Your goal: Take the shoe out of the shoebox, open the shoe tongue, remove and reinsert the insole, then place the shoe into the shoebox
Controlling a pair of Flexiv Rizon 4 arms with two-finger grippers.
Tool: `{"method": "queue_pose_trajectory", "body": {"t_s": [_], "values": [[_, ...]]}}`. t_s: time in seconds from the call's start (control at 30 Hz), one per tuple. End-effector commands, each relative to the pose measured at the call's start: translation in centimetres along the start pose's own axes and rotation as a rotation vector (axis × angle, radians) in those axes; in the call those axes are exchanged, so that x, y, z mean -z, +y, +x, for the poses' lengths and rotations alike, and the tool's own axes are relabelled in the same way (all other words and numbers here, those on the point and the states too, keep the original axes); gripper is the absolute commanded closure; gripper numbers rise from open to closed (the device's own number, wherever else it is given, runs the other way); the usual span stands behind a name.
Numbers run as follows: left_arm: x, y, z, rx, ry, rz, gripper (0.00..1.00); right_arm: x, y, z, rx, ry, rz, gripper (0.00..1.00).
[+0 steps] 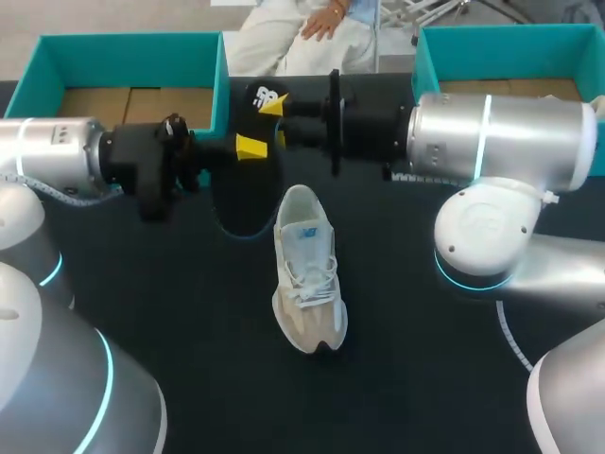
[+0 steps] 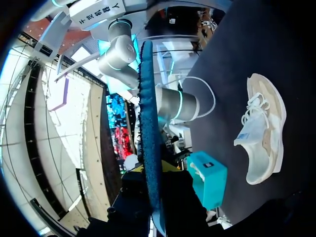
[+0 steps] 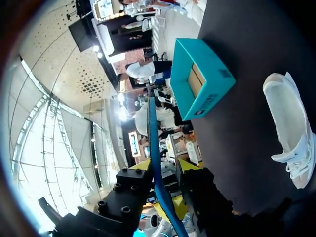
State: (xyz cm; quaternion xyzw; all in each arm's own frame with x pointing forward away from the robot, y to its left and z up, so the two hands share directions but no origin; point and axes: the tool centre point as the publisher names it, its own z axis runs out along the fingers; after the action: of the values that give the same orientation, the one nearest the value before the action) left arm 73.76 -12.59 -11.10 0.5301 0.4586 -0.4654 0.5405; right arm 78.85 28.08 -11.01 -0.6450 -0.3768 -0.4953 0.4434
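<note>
Head view: 1 shoe [image 1: 307,274], 1 insole [image 1: 248,203], 2 grippers [image 1: 263,145] [image 1: 270,105], 2 shoeboxes [image 1: 132,49] [image 1: 510,43].

Head view: above and behind, looking down on the table [image 1: 180,312].
Left wrist view: close, facing 3 o'clock.
Right wrist view: close, facing 9 o'clock.
Shared: the shoe [image 1: 307,274]; both wrist views, the insole [image 2: 148,148] edge-on.

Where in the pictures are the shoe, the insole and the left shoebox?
shoe [image 1: 312,274], head view, on its laces.
insole [image 2: 147,128], left wrist view, on its blue edge.
left shoebox [image 1: 132,59], head view, on its far inner wall.
</note>
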Motion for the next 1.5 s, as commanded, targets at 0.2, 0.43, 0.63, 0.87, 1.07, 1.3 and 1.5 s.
{"method": "queue_pose_trajectory", "body": {"t_s": [0.2, 0.43, 0.63, 0.87, 1.07, 1.3, 1.5], "values": [[2.7, -1.3, -0.6, 0.017, -0.013, -0.012, 1.0, 5.3, -1.2, -0.2, 0.17, 0.013, 0.081, 0.0], [4.0, -1.6, -1.0, 0.046, -0.032, -0.015, 1.0, 7.8, -1.8, -0.2, 0.255, 0.008, 0.183, 0.0], [5.0, -1.6, -1.8, 0.046, -0.031, -0.023, 1.0, 9.3, -2.1, -0.2, 0.247, 0.002, 0.274, 0.0], [6.0, -1.5, -1.9, 0.046, -0.014, -0.031, 1.0, 11.3, -2.1, -0.5, 0.219, -0.027, 0.237, 0.0], [6.1, -1.3, -1.7, 0.055, 0.013, -0.023, 1.0, 11.6, -2.1, -0.7, 0.219, -0.024, 0.234, 0.0], [6.1, -1.3, -1.7, 0.055, 0.013, -0.023, 1.0, 11.6, -2.1, -0.7, 0.219, -0.024, 0.234, 0.0], [6.1, -1.3, -1.7, 0.055, 0.013, -0.023, 1.0, 11.6, -2.1, -0.7, 0.219, -0.024, 0.234, 0.0]]}}
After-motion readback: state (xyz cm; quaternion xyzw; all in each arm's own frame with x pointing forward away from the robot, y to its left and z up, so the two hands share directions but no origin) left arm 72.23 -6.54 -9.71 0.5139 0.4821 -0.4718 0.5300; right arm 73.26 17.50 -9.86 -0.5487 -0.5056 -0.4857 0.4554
